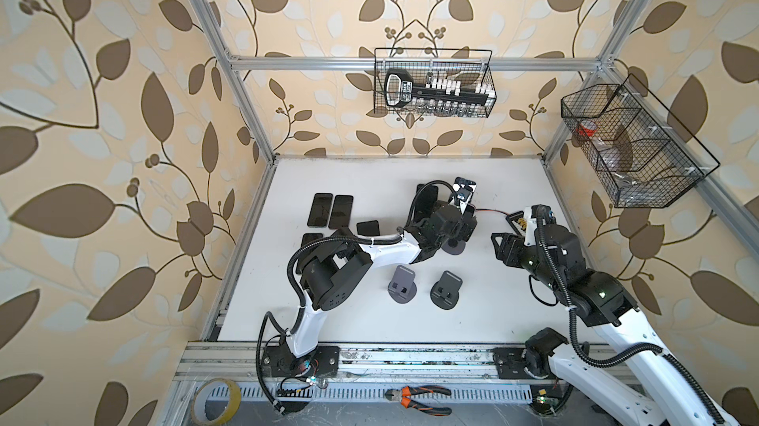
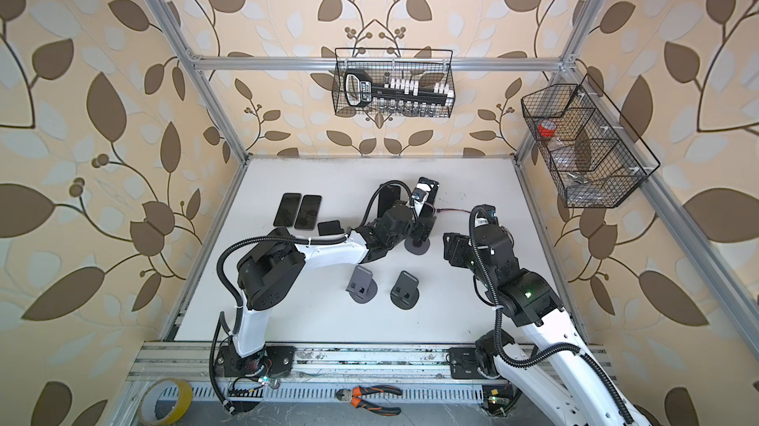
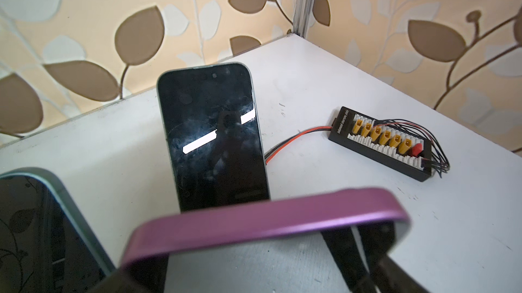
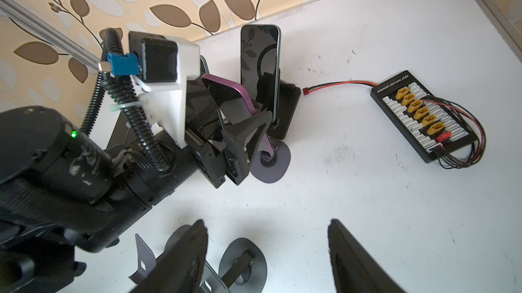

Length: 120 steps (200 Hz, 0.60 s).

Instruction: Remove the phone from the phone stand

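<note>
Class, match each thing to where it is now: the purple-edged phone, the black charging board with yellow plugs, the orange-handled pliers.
Things:
1 purple-edged phone
2 black charging board with yellow plugs
3 orange-handled pliers

Places:
A on the slotted strip in front of the table
B between the jaws of the left gripper
C flat on the white table

Pairs: 1-B, 2-C, 3-A
</note>
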Each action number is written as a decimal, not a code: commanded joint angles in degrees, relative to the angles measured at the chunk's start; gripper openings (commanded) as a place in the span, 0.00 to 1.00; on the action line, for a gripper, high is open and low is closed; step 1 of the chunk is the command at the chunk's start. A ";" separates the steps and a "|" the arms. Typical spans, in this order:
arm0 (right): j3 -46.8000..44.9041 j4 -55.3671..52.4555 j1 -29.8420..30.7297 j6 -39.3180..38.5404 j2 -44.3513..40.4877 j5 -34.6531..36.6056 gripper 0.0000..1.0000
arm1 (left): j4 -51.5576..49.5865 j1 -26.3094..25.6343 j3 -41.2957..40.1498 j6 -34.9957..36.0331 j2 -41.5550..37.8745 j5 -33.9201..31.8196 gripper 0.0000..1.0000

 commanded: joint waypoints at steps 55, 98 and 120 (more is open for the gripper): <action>0.23 -1.65 -0.15 0.05 -0.83 1.07 0.69 | 3.00 -0.49 1.13 0.25 -2.09 -1.15 0.74; 0.52 -1.86 -0.17 0.17 -1.13 1.15 0.69 | 2.98 -0.49 0.79 -0.01 -3.16 -0.40 0.70; 0.91 -2.01 -0.14 0.14 -1.01 1.15 0.68 | 3.15 -0.49 0.52 -0.29 -3.28 -0.31 0.68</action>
